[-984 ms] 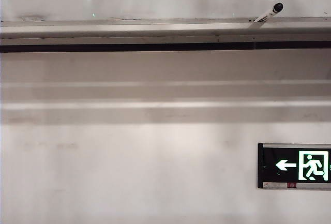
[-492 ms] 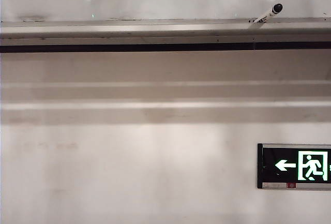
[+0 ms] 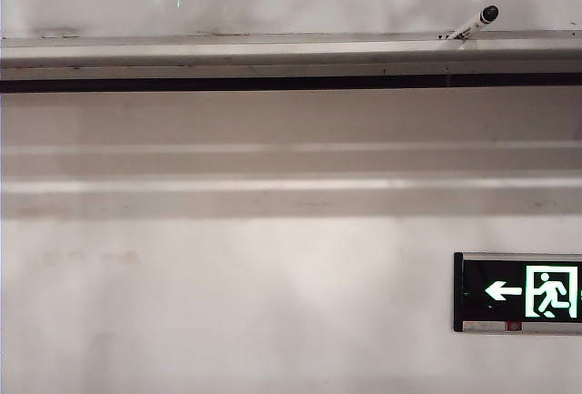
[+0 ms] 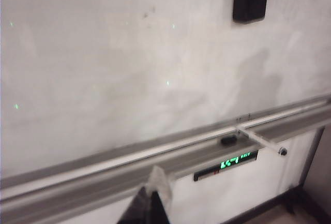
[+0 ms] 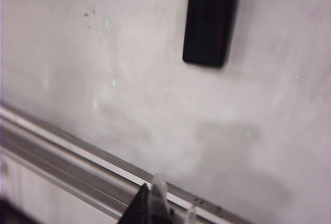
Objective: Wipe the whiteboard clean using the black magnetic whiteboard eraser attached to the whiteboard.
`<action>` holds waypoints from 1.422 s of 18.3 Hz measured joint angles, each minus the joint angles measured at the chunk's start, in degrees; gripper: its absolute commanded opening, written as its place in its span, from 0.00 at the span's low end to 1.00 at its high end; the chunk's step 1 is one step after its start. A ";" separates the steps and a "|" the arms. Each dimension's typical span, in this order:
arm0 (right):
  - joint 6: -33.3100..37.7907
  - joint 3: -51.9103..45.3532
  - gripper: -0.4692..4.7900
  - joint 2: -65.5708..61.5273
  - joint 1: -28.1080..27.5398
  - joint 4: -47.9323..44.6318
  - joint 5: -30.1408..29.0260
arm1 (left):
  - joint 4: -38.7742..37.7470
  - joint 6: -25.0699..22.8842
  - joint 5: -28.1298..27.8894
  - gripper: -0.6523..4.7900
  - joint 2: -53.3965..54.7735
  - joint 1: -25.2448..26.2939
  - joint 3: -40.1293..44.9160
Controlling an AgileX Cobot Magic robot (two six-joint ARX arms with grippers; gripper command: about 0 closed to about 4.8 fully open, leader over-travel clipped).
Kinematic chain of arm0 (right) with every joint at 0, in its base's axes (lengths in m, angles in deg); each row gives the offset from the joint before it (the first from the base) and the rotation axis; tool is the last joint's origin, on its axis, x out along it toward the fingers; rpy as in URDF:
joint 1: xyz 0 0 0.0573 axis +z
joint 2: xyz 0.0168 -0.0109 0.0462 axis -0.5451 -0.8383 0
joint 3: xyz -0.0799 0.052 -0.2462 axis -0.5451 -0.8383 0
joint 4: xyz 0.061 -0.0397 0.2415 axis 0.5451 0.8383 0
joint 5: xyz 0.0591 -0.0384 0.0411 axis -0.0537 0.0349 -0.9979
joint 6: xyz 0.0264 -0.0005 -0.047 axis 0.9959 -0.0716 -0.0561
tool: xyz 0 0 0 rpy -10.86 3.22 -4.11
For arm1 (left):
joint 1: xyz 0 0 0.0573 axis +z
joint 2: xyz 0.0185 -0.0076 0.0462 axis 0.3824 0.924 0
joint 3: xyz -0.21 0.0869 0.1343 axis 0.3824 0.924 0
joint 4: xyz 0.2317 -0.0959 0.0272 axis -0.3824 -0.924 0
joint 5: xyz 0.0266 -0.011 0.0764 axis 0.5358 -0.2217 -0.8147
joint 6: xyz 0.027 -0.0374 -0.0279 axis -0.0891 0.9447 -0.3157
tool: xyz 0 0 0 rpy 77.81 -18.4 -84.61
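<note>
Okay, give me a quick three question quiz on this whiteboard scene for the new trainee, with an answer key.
1. True or false: the black eraser is held in a claw.
2. What lies on the silver ledge at the far right of the exterior view?
   A. a marker pen
   B. a cloth
   C. a spray bottle
3. Fill in: both the left claw and right claw are ____ and hold nothing.

Key:
1. False; it sits on the whiteboard, clear of both.
2. A, the marker pen.
3. Shut.
</note>
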 measured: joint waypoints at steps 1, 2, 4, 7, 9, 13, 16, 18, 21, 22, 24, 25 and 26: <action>0.90 -8.22 0.08 4.42 0.00 -4.74 0.00 | 4.28 -1.11 1.36 0.11 -3.96 0.00 6.08; 1.07 -14.01 0.08 7.58 0.00 -7.39 0.04 | 4.85 -1.29 2.34 0.11 -6.25 0.00 9.53; 1.20 -27.32 0.08 14.64 0.00 -7.85 0.07 | 4.74 -1.31 5.31 0.11 -10.58 0.00 15.87; 1.60 -40.02 0.08 22.62 -0.02 -8.52 1.44 | 4.68 -1.49 6.29 0.11 -14.10 -0.04 19.50; 2.56 -44.26 0.08 25.68 -0.02 -9.16 1.44 | 3.15 -1.53 4.72 0.11 -14.12 -0.04 19.50; 2.93 -52.85 0.08 33.73 -0.02 -14.05 1.73 | -4.35 0.85 4.66 0.11 -14.10 -0.04 19.71; 2.95 -56.02 0.08 38.91 -0.02 -15.56 1.88 | -3.91 -7.41 11.21 0.11 -14.12 -0.04 19.98; 2.97 -57.05 0.08 42.05 -0.02 -13.05 1.64 | -1.14 -9.97 14.10 0.11 -15.02 -0.04 22.77; 2.97 -57.11 0.08 44.96 -0.02 -9.94 1.53 | 6.82 -8.94 16.70 0.11 -19.08 -0.04 32.65; 2.97 -57.11 0.08 45.64 -0.02 -8.50 1.55 | 8.79 -8.11 16.72 0.11 -20.35 -0.04 35.41; 2.97 -57.13 0.08 46.73 -0.02 -6.75 1.55 | 12.70 -6.56 16.92 0.11 -23.58 -0.04 40.85; 2.97 -57.11 0.08 46.93 -0.02 -6.27 1.55 | 14.73 -5.25 17.51 0.11 -25.40 -0.04 43.47; 2.97 -57.11 0.08 46.97 -0.02 -5.84 1.55 | 16.90 -3.74 18.64 0.11 -27.36 -0.04 45.83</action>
